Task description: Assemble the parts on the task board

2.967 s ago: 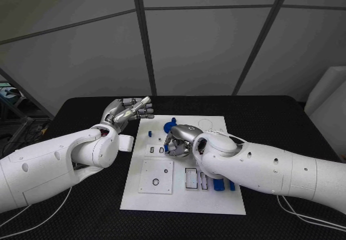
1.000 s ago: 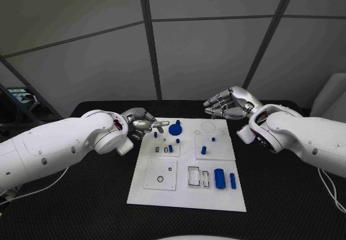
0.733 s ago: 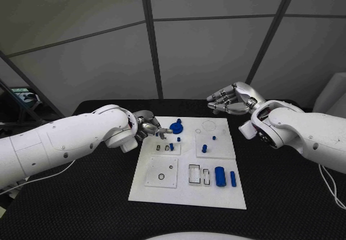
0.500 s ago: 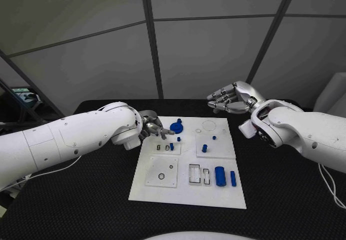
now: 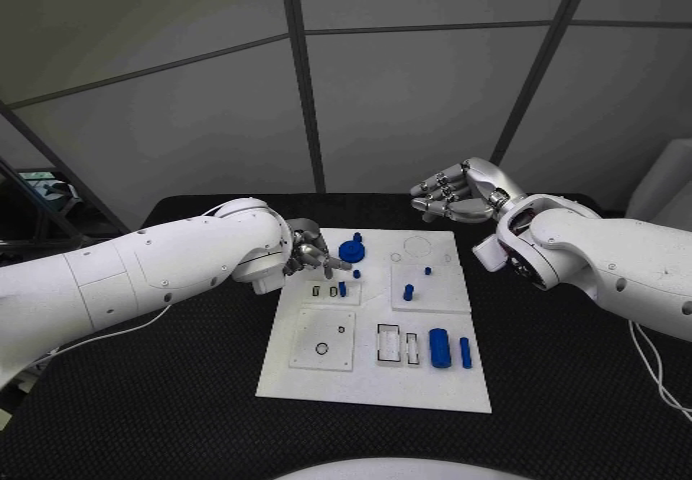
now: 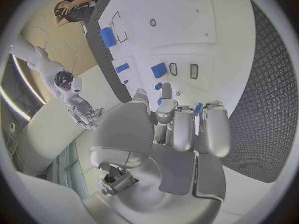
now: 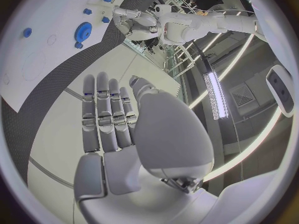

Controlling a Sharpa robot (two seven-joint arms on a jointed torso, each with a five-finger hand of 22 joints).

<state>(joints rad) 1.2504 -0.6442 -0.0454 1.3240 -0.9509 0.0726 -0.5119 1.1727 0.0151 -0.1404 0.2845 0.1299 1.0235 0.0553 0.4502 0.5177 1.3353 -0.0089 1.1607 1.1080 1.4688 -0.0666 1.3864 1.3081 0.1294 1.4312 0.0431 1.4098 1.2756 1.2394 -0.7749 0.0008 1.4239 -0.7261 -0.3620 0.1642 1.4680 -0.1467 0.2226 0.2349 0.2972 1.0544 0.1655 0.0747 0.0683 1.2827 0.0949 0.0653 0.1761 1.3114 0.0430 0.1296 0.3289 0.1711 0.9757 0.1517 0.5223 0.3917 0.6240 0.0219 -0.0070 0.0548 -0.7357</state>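
Presently: my left hand curls, seemingly empty, at the task board's far left corner, reaching for a part; my right hand hovers spread, clear.

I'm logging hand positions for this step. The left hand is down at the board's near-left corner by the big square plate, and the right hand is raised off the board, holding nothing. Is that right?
Not quite. In the head view the left hand is at the far-left part of the task board, beside the blue gear, not at the near-left corner. The rest stands: the right hand is raised beyond the board's far edge, holding nothing.
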